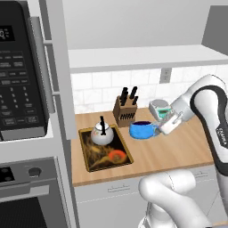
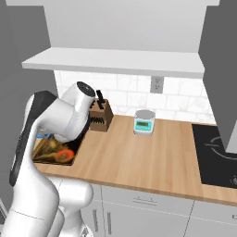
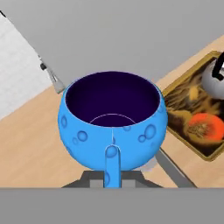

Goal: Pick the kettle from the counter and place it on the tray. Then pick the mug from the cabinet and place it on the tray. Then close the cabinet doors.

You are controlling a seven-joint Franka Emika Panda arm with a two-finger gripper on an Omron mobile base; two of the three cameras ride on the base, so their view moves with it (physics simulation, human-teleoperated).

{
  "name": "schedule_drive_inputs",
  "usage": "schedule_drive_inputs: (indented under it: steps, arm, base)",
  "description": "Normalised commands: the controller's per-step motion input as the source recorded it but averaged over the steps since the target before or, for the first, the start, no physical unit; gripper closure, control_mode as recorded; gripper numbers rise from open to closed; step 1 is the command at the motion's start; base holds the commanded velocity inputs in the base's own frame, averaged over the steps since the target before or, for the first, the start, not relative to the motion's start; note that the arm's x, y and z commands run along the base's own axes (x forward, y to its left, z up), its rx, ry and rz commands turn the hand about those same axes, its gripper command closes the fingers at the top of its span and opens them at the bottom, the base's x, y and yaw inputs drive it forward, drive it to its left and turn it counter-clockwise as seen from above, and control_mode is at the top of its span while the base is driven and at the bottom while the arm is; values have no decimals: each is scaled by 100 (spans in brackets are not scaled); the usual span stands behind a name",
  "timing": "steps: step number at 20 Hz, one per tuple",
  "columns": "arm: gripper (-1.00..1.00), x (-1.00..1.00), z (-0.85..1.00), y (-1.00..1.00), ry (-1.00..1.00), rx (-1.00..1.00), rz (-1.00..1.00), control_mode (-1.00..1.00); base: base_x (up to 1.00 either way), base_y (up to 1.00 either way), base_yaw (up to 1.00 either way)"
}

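The blue mug [image 1: 141, 129] hangs low over the wooden counter [image 1: 178, 151], just right of the tray [image 1: 95, 158]. My gripper [image 1: 160, 125] is shut on its small side handle [image 3: 112, 164], and the mug's dark purple inside faces up [image 3: 112, 98]. The white-grey kettle [image 1: 102, 133] stands upright on the far end of the tray, also seen at the right in the hand view [image 3: 213, 81]. The tray's orange-red spot [image 3: 202, 127] lies bare. Above, the cabinet's white shelf [image 1: 133, 57] shows between open cabinet doors [image 2: 221, 69].
A wooden knife block [image 1: 126, 109] stands against the tiled wall behind the mug. A small white appliance [image 2: 144, 121] sits mid-counter, and a black cooktop [image 2: 215, 152] lies at the right. The microwave [image 1: 18, 71] and oven stack borders the tray's left.
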Motion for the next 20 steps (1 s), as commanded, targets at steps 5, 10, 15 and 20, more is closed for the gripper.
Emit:
schedule_drive_inputs:
  steps: [5, 10, 15, 20]
  arm:
    - [100, 28, -80, 48, 0, -34, 37, -100]
    - [100, 46, -55, 15, 0, -2, 19, -100]
    - [100, 52, -45, 3, 0, 3, 8, -100]
    - [100, 53, -43, 10, 0, 1, 0, -100]
  base:
    - [0, 0, 0]
    - [0, 0, 0]
    - [0, 0, 0]
    - [0, 0, 0]
